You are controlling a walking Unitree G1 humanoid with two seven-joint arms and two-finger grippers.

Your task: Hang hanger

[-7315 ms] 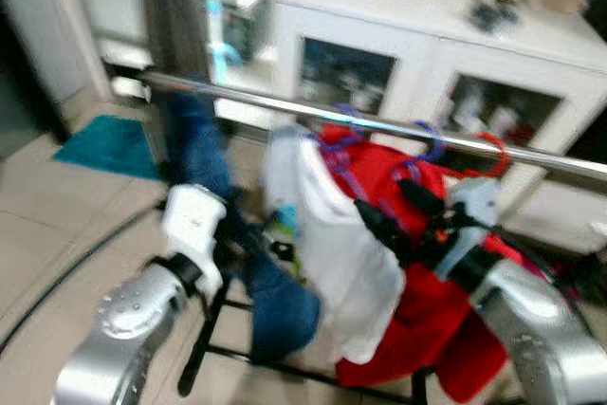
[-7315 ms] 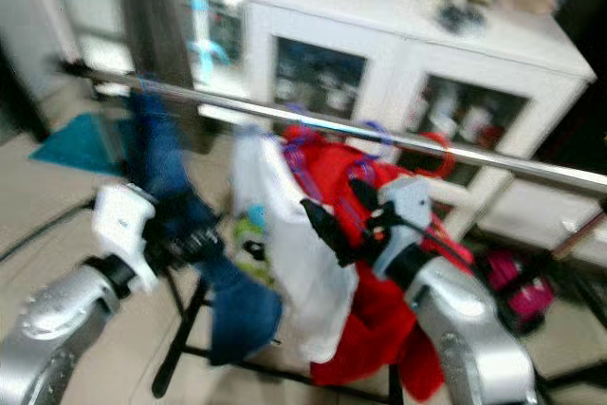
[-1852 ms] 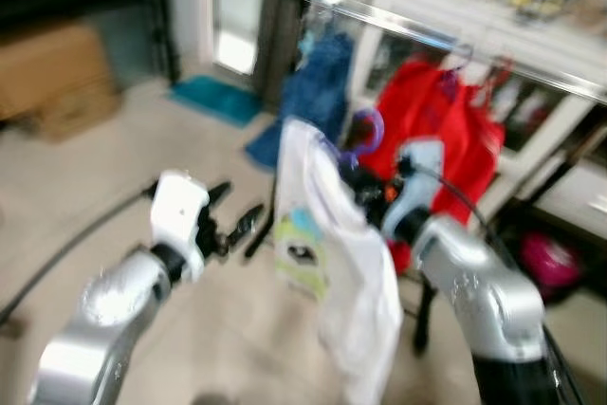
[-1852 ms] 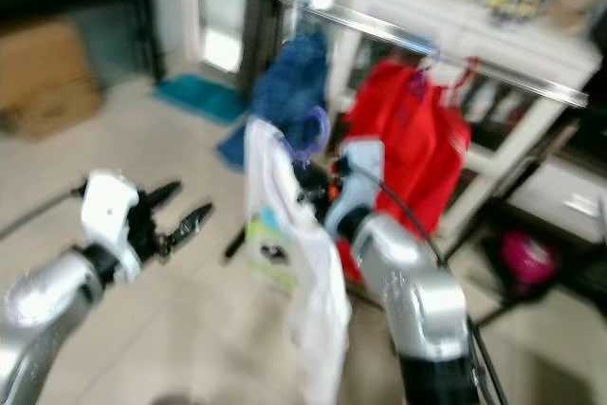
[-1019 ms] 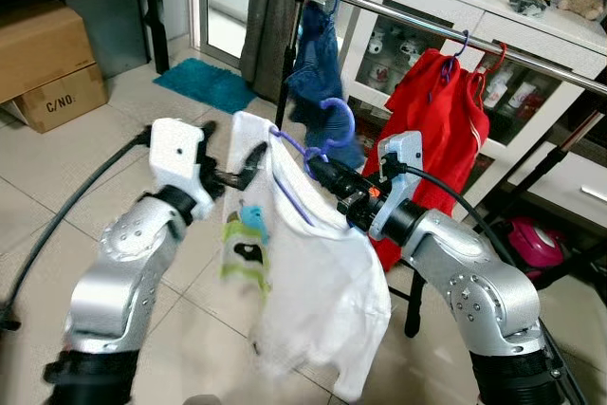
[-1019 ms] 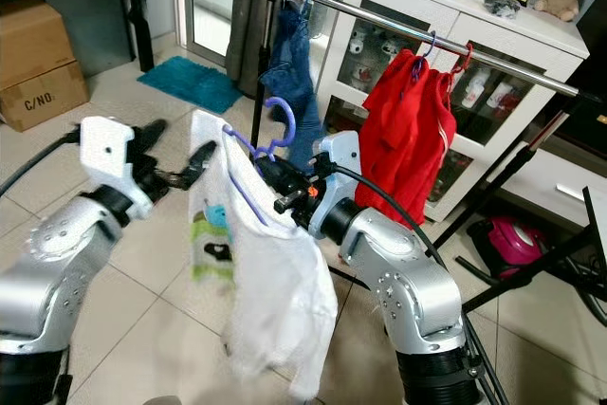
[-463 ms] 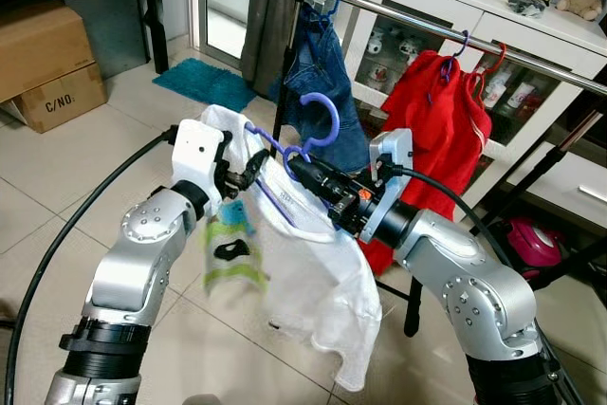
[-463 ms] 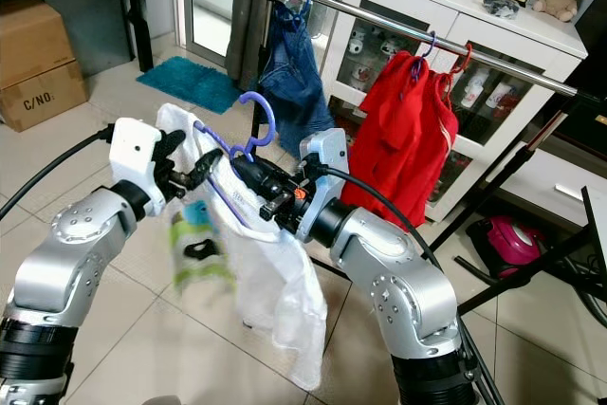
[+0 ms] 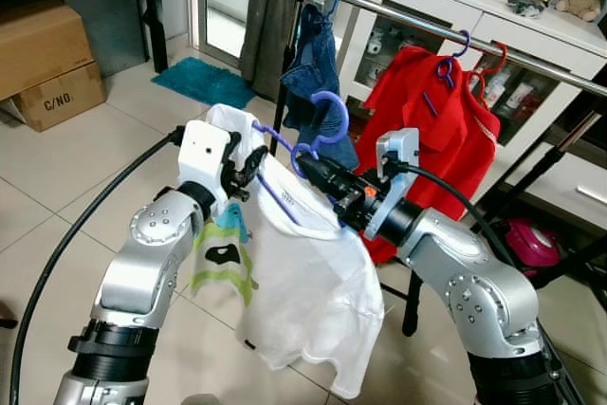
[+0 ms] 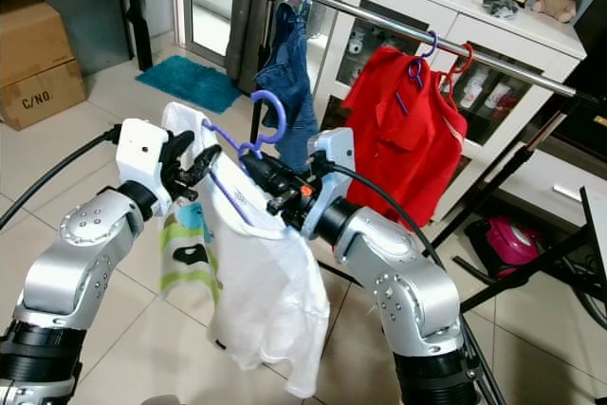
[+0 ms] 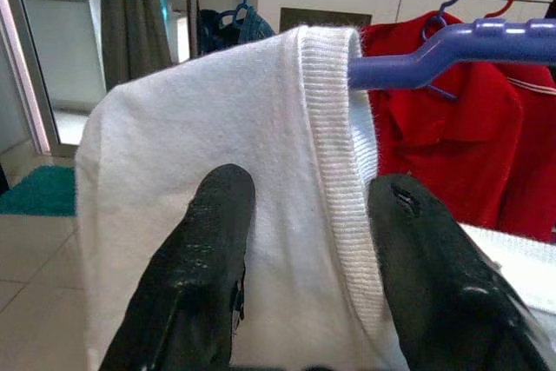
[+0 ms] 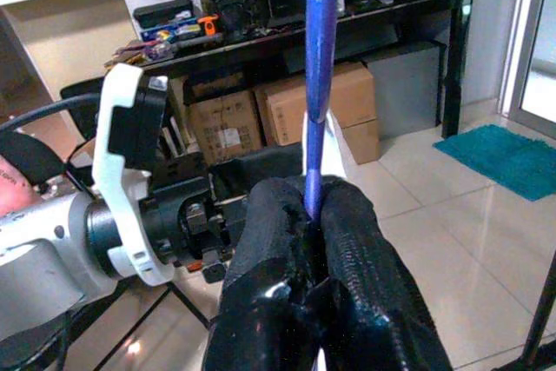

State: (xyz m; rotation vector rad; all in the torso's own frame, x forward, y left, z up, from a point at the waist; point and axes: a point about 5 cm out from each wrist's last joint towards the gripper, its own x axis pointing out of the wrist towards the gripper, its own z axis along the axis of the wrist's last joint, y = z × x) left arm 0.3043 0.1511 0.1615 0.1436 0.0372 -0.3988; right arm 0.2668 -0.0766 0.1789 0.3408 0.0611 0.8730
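**Helper:** Where's the hanger right now?

**Me:** The purple hanger (image 9: 318, 130) is out in front of me, short of the rail (image 9: 493, 45), with the white T-shirt (image 9: 303, 282) draped on it. My right gripper (image 12: 313, 215) is clamped on its neck, fingers pressed together around the purple stem. My left gripper (image 11: 300, 241) has its fingers apart, straddling the shirt's shoulder by the ribbed collar.

**Helper:** So what makes the hang go well?

**Me:** I'd judge the gap between the blue jeans (image 9: 313, 68) and the red shirt (image 9: 436, 130) is the place to aim. I should lift until the hook clears the rail, keep its opening facing the bar, then lower it on. The left gripper ought to steady the fabric so it can't slide off the arm, and I shouldn't loosen the right until the hook bears the weight
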